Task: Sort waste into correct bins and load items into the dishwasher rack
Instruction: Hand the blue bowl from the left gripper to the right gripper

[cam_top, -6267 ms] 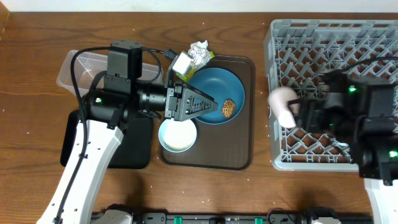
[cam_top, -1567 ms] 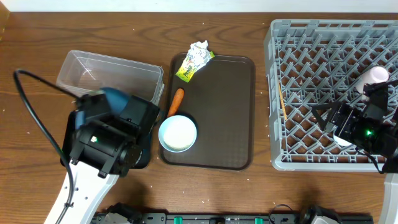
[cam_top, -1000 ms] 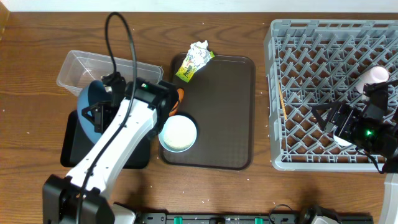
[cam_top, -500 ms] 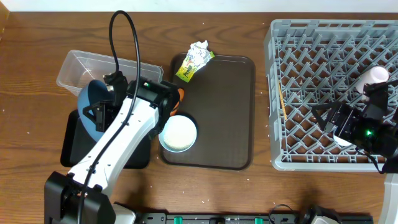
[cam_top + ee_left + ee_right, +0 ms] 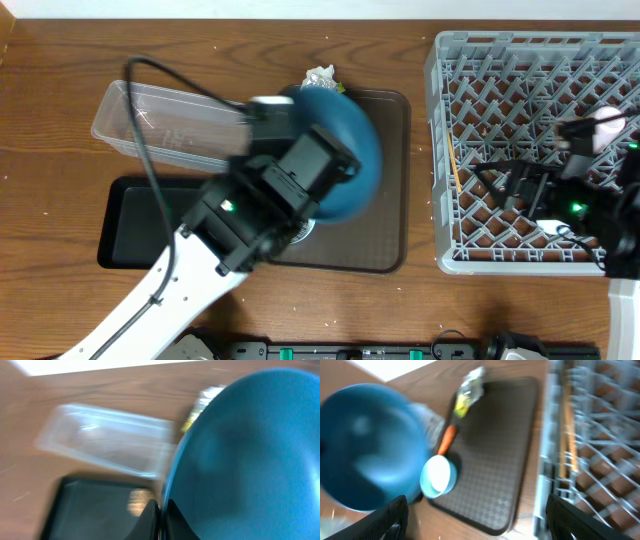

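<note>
Left hand (image 5: 161,519) is pinching the rim of the large dark-blue bowl (image 5: 340,150), with the fingers closed down on the rim edge. The bowl is hanging tipped on its side above the brown rectangular serving tray (image 5: 385,215), clear of it. The tilt probably comes from the rim grip. Both views of it are smearing. Its interior is looking bare from the right wrist, blur permitting.

Right hand (image 5: 476,505) is hovering with fingers spread wide, holding nothing, over the near half of the large grey lattice dishwasher rack (image 5: 520,90) at 3 o'clock on the table (image 5: 50,300). Judgement: it is keeping out of the way there, leaving rack space free for the bowl.

The round white bowl (image 5: 439,476) is sitting at the tray's 8 o'clock corner. The small orange carrot piece (image 5: 447,439) is lying just beyond it, at the tray's left rim.

The shallow black rectangular tray (image 5: 130,215) is sitting at 9 o'clock, with the clear rectangular plastic tub (image 5: 160,120) beyond it at 10 o'clock. Both are beside the serving tray, presumably to keep waste transfers short.

The crumpled yellow-green and white wrapper (image 5: 467,392) is lying at the tray's 11 o'clock corner. Neither it nor the carrot is binned yet.
</note>
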Robot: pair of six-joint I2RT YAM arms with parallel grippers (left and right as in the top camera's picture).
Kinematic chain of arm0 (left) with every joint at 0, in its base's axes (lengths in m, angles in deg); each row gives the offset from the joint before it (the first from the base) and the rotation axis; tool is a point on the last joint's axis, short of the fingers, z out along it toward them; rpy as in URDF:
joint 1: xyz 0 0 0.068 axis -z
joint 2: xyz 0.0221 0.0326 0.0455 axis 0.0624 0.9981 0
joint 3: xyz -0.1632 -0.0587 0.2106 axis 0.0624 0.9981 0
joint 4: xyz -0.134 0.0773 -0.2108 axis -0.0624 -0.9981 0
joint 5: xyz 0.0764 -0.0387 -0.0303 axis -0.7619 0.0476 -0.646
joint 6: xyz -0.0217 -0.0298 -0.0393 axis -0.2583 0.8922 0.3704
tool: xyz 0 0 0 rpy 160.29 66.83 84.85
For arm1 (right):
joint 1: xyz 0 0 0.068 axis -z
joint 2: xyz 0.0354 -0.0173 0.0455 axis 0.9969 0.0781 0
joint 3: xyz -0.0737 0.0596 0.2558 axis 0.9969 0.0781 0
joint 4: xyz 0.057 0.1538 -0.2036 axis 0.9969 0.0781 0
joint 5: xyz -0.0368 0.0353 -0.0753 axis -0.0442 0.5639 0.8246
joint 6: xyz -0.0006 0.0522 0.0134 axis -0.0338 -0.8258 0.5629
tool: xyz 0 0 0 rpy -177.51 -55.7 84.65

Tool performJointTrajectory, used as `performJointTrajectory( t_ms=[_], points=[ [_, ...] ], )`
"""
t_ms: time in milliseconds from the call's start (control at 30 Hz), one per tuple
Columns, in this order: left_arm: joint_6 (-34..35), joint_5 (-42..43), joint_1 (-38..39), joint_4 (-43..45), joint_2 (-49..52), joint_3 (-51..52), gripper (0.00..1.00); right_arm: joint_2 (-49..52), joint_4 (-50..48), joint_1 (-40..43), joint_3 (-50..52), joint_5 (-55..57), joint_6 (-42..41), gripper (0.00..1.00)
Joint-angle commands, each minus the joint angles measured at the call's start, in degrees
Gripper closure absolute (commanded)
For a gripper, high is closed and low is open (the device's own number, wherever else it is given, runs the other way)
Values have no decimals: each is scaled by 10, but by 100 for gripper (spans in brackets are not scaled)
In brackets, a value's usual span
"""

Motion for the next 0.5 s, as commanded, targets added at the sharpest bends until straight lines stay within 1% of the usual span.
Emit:
performJointTrajectory(
  t_ms=[0, 133, 200, 300, 400, 467],
  points=[
    [-99, 123, 30, 33, 3, -4, 94, 5, -9, -66, 0, -20, 45, 19],
    [-99, 126, 45, 52, 3, -4, 94, 19, -9, -131, 0, 59, 38, 20],
    [-99, 141, 45, 59, 3, -4, 94, 28, -9, -150, 0, 74, 38, 21],
    [-99, 160, 45, 66, -2, -4, 94, 45, -12, -171, 0, 100, 37, 30],
    [-100, 174, 45, 78, -15, -4, 94, 64, -9, -177, 0, 140, 34, 34],
    [-100, 183, 45, 90, -29, -4, 94, 75, -11, -177, 0, 140, 34, 40]
  ],
)
